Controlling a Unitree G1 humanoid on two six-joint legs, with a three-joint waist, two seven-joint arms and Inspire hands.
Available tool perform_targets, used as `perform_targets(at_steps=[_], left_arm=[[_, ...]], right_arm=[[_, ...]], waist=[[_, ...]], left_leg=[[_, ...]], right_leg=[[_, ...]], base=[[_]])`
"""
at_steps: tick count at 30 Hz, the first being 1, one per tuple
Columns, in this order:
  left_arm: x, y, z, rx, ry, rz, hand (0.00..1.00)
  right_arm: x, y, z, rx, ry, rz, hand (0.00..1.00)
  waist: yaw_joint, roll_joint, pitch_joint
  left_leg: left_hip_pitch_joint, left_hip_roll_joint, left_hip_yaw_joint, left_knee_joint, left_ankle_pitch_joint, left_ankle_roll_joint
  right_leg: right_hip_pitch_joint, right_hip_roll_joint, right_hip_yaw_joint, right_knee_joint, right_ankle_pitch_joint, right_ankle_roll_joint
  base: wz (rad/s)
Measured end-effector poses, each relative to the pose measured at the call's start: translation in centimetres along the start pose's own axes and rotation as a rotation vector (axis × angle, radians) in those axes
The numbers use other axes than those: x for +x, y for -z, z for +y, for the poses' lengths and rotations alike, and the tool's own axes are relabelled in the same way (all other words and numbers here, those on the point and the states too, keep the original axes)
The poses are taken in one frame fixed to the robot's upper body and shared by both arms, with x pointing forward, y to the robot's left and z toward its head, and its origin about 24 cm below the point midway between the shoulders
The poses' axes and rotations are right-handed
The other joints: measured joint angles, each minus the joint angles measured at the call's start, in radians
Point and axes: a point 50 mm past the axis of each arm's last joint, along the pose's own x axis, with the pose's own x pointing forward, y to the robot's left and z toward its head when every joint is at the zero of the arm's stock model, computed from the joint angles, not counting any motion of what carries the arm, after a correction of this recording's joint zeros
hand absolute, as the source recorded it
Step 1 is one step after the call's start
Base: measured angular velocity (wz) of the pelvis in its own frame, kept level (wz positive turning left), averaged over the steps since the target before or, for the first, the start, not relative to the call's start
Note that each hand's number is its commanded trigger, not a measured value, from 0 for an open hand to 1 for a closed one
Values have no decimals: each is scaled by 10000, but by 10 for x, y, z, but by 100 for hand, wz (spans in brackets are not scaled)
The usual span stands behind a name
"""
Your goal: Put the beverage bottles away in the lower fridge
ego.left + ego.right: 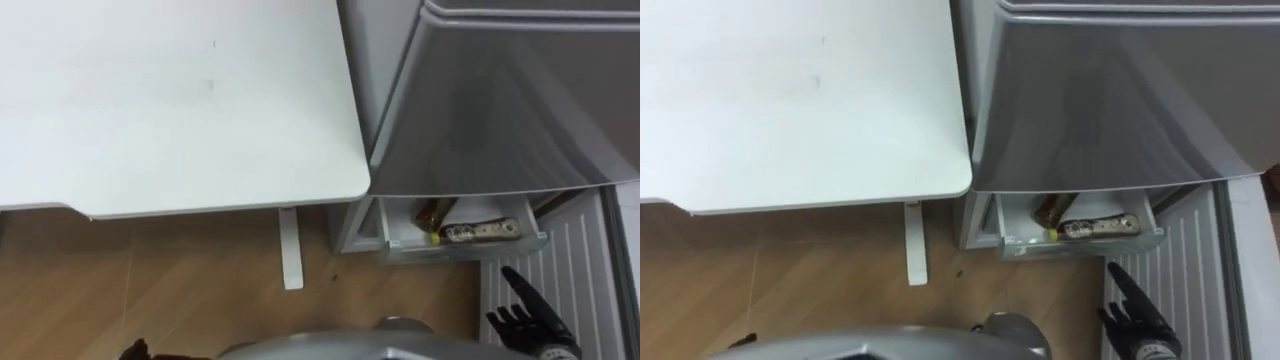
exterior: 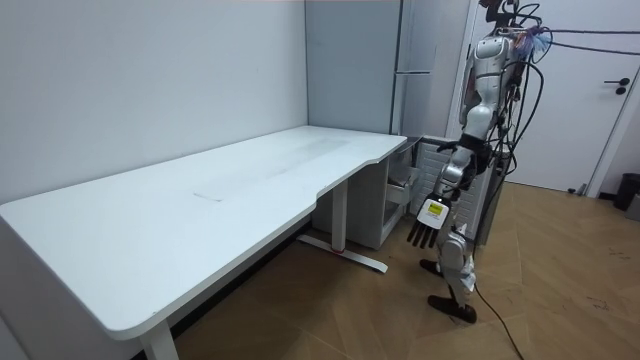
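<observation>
The robot's right hand [image 1: 525,318] hangs released and holding nothing, fingers straight and spread, over the white ribbed inner panel of the open lower fridge door [image 1: 568,262]. Just beyond the fingertips, a clear plastic bin [image 1: 462,248] in the lower compartment of the tall grey fridge [image 1: 500,100] holds the drinks: a dark brown bottle [image 1: 436,210] lying at the back and a bottle with a speckled label and yellow cap [image 1: 482,231] on its side in front of it. In the room view the left hand [image 2: 428,222] hangs at the robot's side, fingers relaxed and holding nothing. The robot stands upright on the wood-patterned floor [image 1: 180,290], facing the fridge, beside the end of a long white desk [image 1: 170,100].
</observation>
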Motion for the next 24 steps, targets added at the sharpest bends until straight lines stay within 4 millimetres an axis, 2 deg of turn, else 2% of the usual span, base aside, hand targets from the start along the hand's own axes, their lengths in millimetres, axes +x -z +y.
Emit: perform_targets(at_steps=[5,9,11,12,13,14,17,24], left_arm=[[0,4,0,53,-64,283,0],[0,7,0,81,-186,402,0],[0,7,-1,80,-179,388,0],[0,8,-1,71,-156,415,0],[0,9,-3,64,-96,427,0],[-1,9,-3,161,-62,367,0],[-1,12,-2,186,-188,380,0],[-1,6,-3,79,-332,40,0]], right_arm=[[1,5,2,-247,-86,263,0],[1,15,3,-408,-150,588,0],[1,28,3,-476,-138,953,0],[1,30,3,-513,-128,1004,0],[1,32,2,-632,-68,1100,0],[1,33,2,-824,-75,1175,0],[4,36,10,-1050,-388,1282,0],[4,34,10,-1118,-599,1109,0]], waist=[[80,84,-9],[273,187,0],[286,218,9],[282,234,20],[304,235,66],[344,304,72],[282,290,89],[269,138,46]], left_leg=[[8,29,476,14,-49,183],[15,146,823,4,-57,221],[17,230,832,3,-81,164],[21,239,830,3,-96,136],[44,292,777,-15,-113,58],[60,343,776,-55,-120,-24],[100,407,660,-326,-15,-194],[165,554,544,-516,102,-308]], right_leg=[[-70,6,312,-90,297,116],[-54,45,62,-188,412,74],[44,28,-300,-45,130,-51],[44,41,-305,-47,86,-73],[63,140,-281,-106,94,-88],[107,273,-239,-289,127,-143],[204,478,-304,-728,220,-281],[419,655,-405,-1235,280,-348]], base=[[-21],[-17],[9],[5],[0],[-5],[-4],[5]])
